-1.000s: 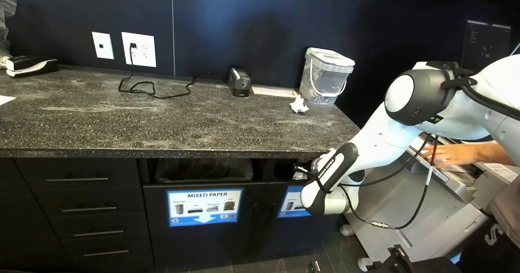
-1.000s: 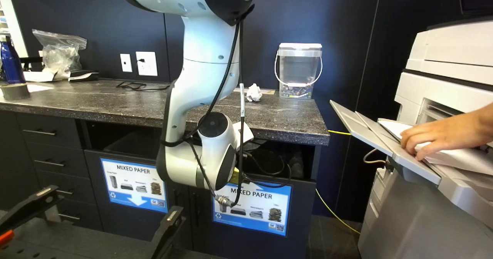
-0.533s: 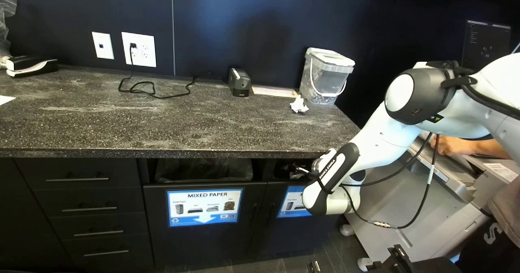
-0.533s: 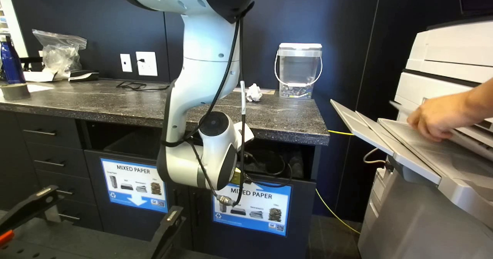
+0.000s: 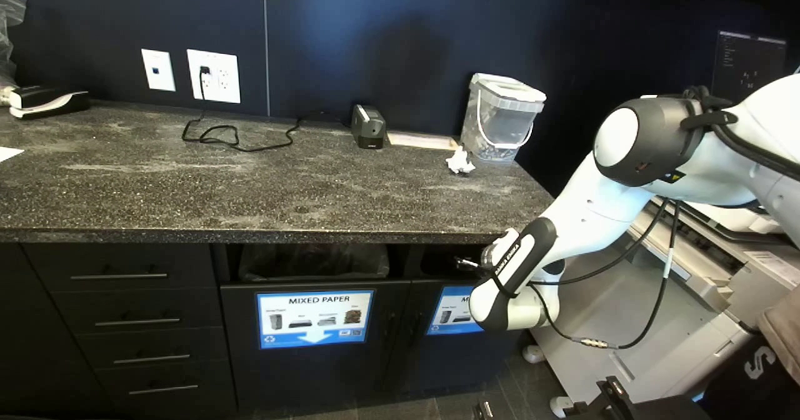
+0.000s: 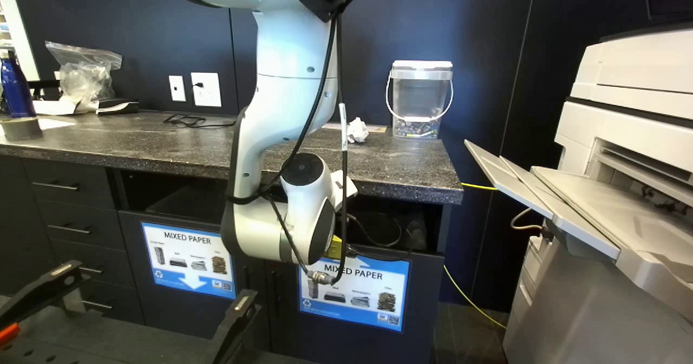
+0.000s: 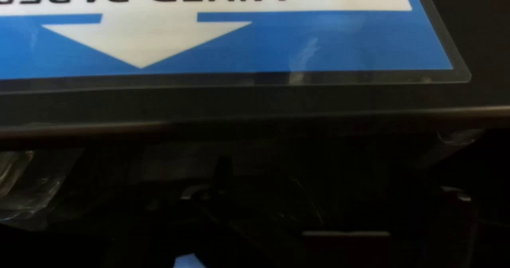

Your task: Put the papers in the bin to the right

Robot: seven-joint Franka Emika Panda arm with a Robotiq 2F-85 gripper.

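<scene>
In an exterior view, one crumpled white paper wad (image 5: 460, 162) rests on the speckled counter (image 5: 219, 195), toward the back, ragged folds rising to a thin peak. Arm (image 5: 594, 210) comes down in front of the counter's right end; gripper (image 5: 461, 262) reaches into the dark slot of the right-hand bin (image 5: 435, 267), well apart from the wad. No white paper seen at its fingers. Position suggests a drop-off, this wad yet to be fetched. In an exterior view, the translucent bucket (image 6: 419, 98) stands near the wad, a gap between; gripper mostly hidden behind the arm. Handling estimate: very light, soft, dry, a little spring-back; should not be slippery between pads; nothing to break, though thin edges may fold or tear. Preferred hold: low, across the thick middle; the peak would probably crumple and let the wad swing or drop. Squeeze gently; touching one side first would likely skid it, perhaps into the bucket. In the wrist view, the label (image 7: 275, 40) reads upside down above the slot; crinkled clear plastic (image 7: 32, 188) at left. The jaws are wide open; no wad made out between them. Small pale patch (image 7: 189, 261) at lower edge: paper or not, unclear.
</scene>
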